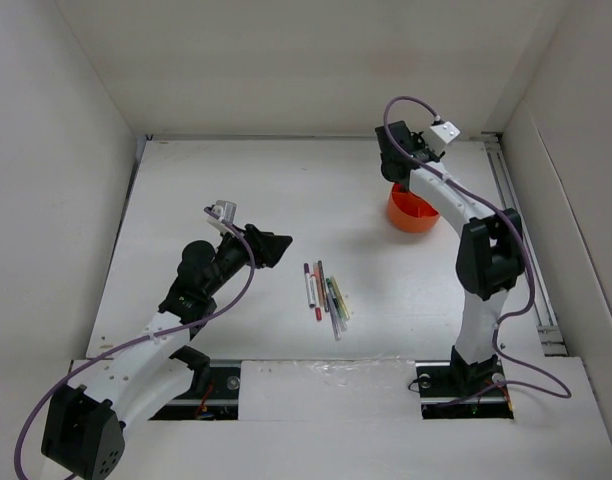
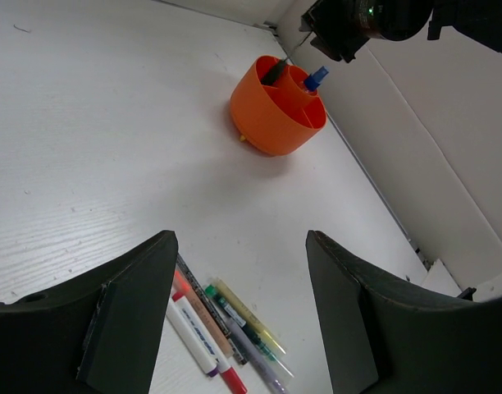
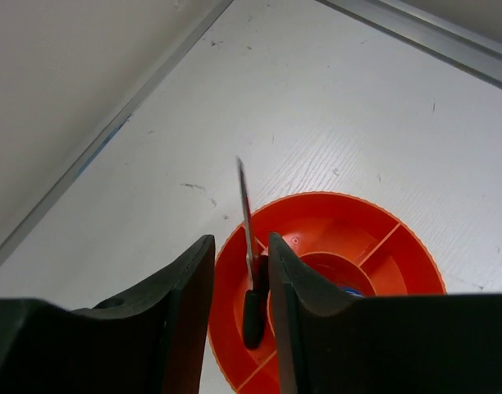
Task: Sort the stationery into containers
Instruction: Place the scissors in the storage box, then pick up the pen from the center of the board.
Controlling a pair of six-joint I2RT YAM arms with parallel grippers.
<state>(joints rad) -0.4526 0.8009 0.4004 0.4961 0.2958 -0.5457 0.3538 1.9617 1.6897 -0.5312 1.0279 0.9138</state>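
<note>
The round orange holder (image 1: 416, 214) stands at the back right of the table. It also shows in the left wrist view (image 2: 271, 119) and the right wrist view (image 3: 374, 234). A black-handled tool (image 3: 253, 308) with a thin silver shaft stands in its outer compartment, and a blue-capped bottle (image 2: 315, 79) sits inside. My right gripper (image 3: 239, 246) hangs just above the holder, jaws apart around the tool without pinching it. Several pens (image 1: 326, 293) lie side by side at mid-table: red, white, green, yellow and dark (image 2: 226, 328). My left gripper (image 2: 241, 242) is open and empty, left of them.
White walls enclose the table on the left, back and right. A metal rail (image 1: 521, 240) runs along the right edge near the holder. The right arm (image 1: 486, 260) stands between the holder and the table's near edge.
</note>
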